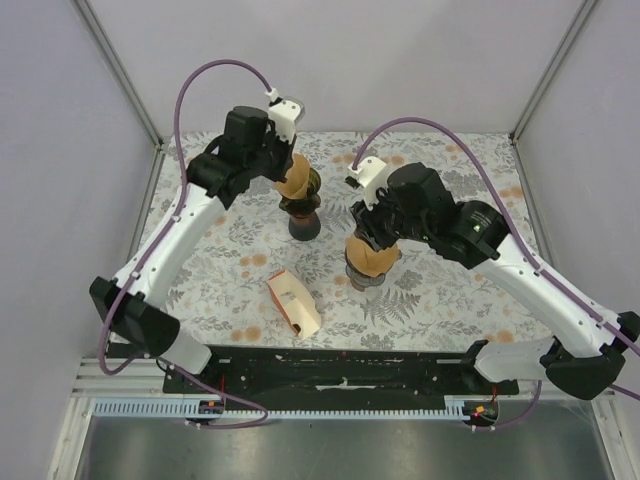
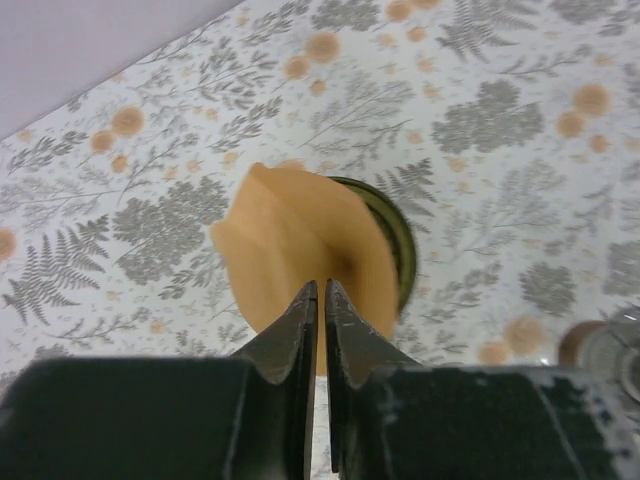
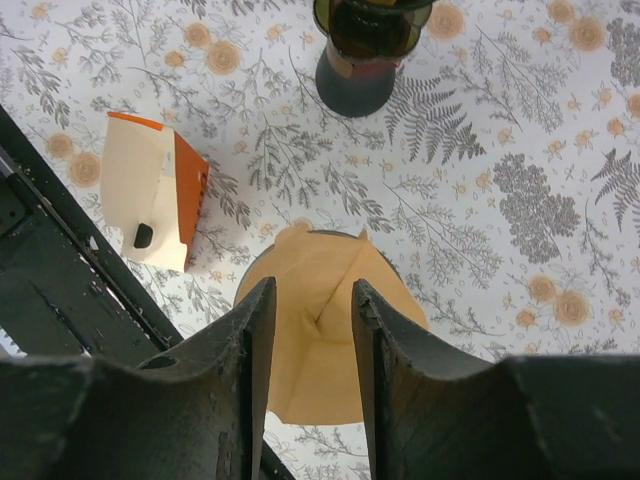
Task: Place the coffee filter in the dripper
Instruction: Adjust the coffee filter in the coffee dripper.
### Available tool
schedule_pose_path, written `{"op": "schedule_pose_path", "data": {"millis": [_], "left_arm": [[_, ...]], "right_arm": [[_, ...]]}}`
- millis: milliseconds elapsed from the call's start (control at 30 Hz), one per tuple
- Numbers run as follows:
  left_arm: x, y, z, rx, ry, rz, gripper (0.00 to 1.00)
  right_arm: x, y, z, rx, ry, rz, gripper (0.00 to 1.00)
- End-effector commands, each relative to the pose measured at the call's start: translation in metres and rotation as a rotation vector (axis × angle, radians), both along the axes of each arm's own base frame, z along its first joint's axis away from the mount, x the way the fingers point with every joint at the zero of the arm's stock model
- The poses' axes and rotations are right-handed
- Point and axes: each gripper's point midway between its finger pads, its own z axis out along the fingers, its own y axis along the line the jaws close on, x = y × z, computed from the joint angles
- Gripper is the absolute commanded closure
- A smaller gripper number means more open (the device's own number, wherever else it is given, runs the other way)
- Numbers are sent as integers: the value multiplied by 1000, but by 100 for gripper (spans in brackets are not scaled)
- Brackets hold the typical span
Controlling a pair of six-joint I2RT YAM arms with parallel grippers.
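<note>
Coffee filter of brown paper, a folded cone, hung in the left gripper over the mouth of the dark green-rimmed dripper. Whether its tip was already inside could not be told. The dripper stood at the far middle of the white floral-print table.

Nearer and to the right stood a second, clear greyish dripper. Near the front edge lay a white and orange cardboard filter box, well apart from both drippers. A second brown paper filter sat in the second dripper, and the right gripper hovered above it, jaws apart and clasping nothing.

The left gripper's jaws were almost together, pinching the first filter's edge. By my reading, the seating step was in hand. The next move called for lowering that cone into the mouth, centred, then letting go.
</note>
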Motion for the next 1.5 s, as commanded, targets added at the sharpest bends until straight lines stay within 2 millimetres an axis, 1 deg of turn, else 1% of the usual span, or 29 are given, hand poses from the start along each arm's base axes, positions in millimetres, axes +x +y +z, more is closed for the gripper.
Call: {"op": "schedule_pose_path", "data": {"millis": [0,133,200,233,300,500,633,733,833,900,933,1033,1133,1200,1333,1467], "left_arm": [[42,16,-25,170,-25,66,89],[57,4,-57,198,32,34,91],[58,-6,-66,180,51,1,92],[56,-15,-73,165,70,-35,92],[57,-22,-82,169,87,-48,92],[60,-25,-119,198,161,-45,94],[54,-32,-133,224,181,-69,94],[52,-32,-138,236,187,-70,94],[53,-27,-141,255,181,-61,94],[52,-26,-139,257,176,-63,94],[52,-26,-136,253,171,-62,94],[51,-26,-118,238,136,-63,93],[53,-20,-103,247,95,-44,90],[53,-17,-98,253,80,-42,87],[52,-14,-97,263,77,-36,83],[52,-14,-91,258,66,-32,81]], "right_arm": [[3,-12,11,46,-45,-45,56],[3,-21,7,45,-42,-71,54],[3,-24,5,44,-39,-77,53],[2,-26,5,45,-40,-79,52],[3,-27,4,43,-40,-84,52],[3,-29,-2,39,-31,-89,50],[3,-28,-5,40,-23,-83,50],[3,-28,-4,42,-21,-83,49],[2,-29,-3,46,-23,-83,49],[2,-30,-3,46,-25,-84,49],[1,-30,-3,48,-24,-84,49],[1,-29,-3,48,-22,-81,48],[1,-29,-1,51,-25,-79,48],[1,-30,0,51,-27,-80,48],[0,-30,1,54,-29,-80,47],[-1,-30,2,55,-29,-77,47]]}}
